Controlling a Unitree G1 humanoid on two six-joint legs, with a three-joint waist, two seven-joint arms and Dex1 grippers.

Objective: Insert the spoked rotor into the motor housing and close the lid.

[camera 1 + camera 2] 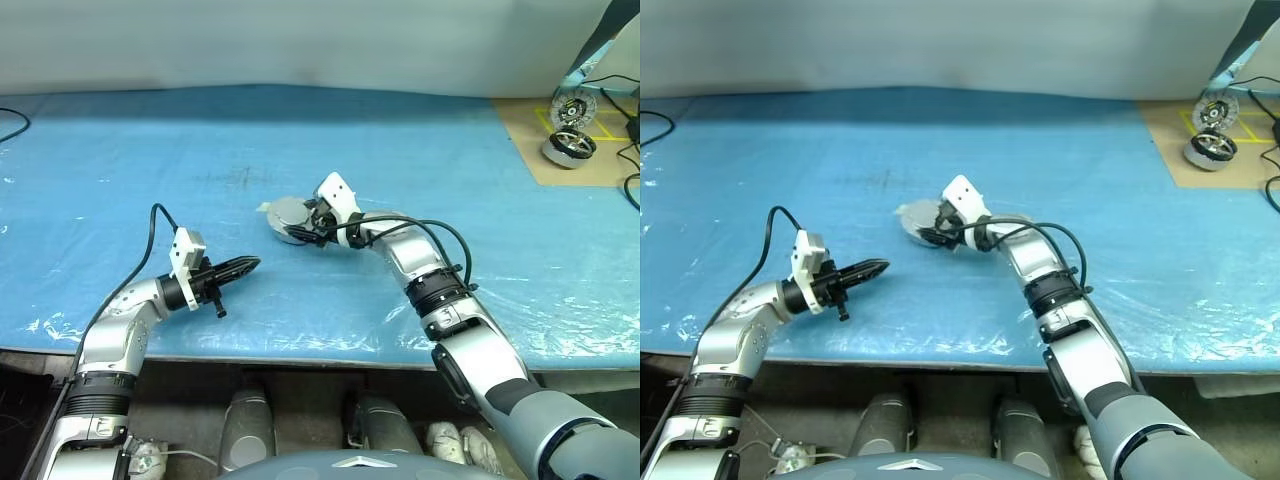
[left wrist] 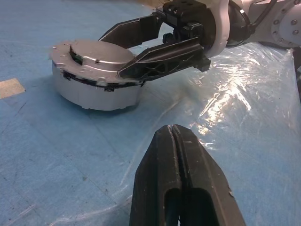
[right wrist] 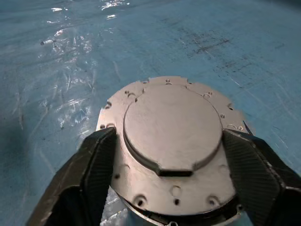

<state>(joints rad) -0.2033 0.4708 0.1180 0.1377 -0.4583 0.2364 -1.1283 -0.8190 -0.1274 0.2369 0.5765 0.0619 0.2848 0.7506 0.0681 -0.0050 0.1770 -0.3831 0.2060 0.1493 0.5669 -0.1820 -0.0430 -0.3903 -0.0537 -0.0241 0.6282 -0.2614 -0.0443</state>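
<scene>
- Your motor housing (image 2: 96,89) sits mid-table on the blue sheet (image 1: 120,180), lid (image 3: 171,127) lying flat on top, plain face up.
- Right gripper (image 3: 169,179) has its fingers either side of the lid rim; can't tell if they're actually squeezing.
- Left gripper (image 2: 181,155) is pinched together, empty, near the housing.

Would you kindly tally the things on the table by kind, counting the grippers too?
Motor housing with its lid closed: 1
Other round metal parts on the brown board, a rotor-like wheel and a disc: 2
Grippers, left shut, right straddling the lid: 2
Total: 5
</scene>
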